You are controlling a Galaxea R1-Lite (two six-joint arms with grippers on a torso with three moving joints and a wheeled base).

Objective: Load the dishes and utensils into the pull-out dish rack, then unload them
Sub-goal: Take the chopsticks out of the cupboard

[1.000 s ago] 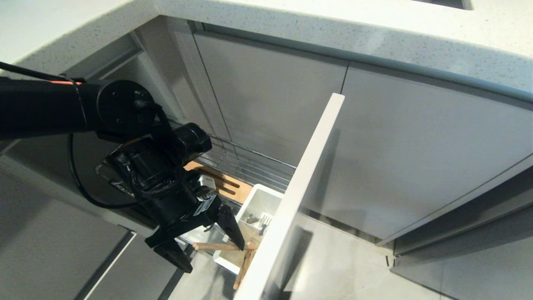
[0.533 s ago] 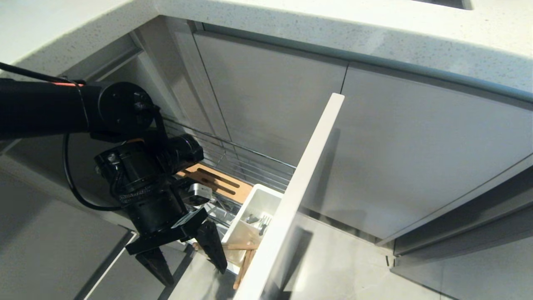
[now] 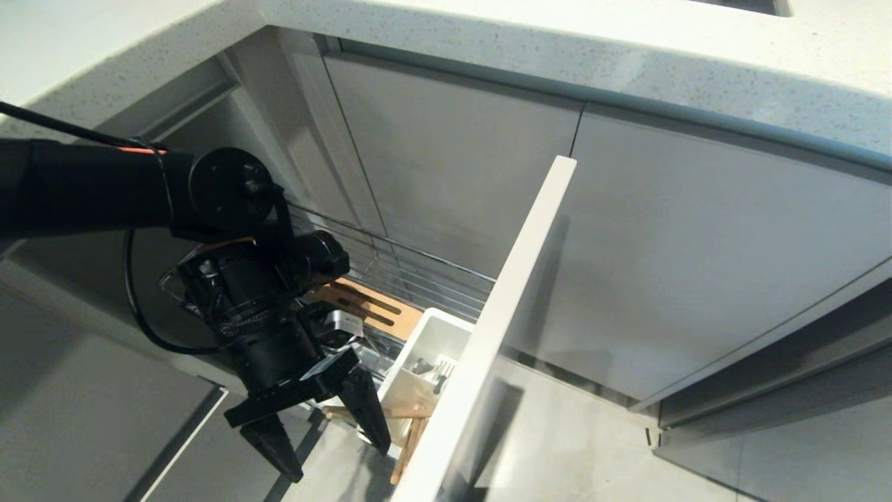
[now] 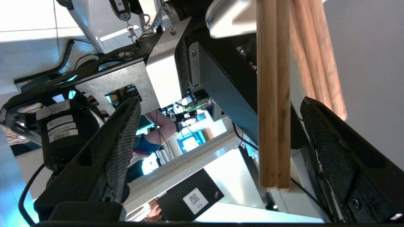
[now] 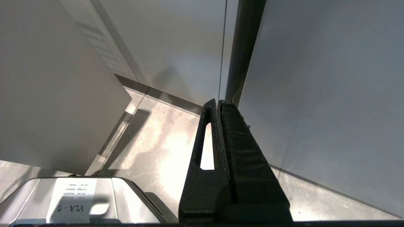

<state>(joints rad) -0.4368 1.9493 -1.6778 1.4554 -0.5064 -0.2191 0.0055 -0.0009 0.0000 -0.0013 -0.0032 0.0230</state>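
The pull-out dish rack stands drawn out: chrome wire basket (image 3: 418, 268), slotted wooden strip (image 3: 373, 307), white caddy (image 3: 435, 335) and tall pale front panel (image 3: 502, 307). Light-wood chopsticks (image 3: 408, 436) lean out of the caddy's near end. Grey metal pieces (image 3: 435, 369) lie in the caddy; I cannot tell whether they are the spoon. My left gripper (image 3: 338, 460) hangs open just left of the chopsticks. In the left wrist view the chopsticks (image 4: 273, 110) stand between the spread fingers of that gripper (image 4: 220, 104), untouched. My right gripper (image 5: 219, 102) is shut and empty. The dishes are out of view.
Flat grey cabinet doors (image 3: 697, 265) run behind and right of the rack under a pale speckled worktop (image 3: 557, 42). Grey floor (image 3: 592, 446) lies below. A person's arm (image 4: 159, 121) and a black laptop (image 4: 189, 197) show in the left wrist view.
My left gripper slid from over the chopsticks down and to the left, rolled at the wrist, then came back a little to the right. It stayed open. The chopsticks stayed put.
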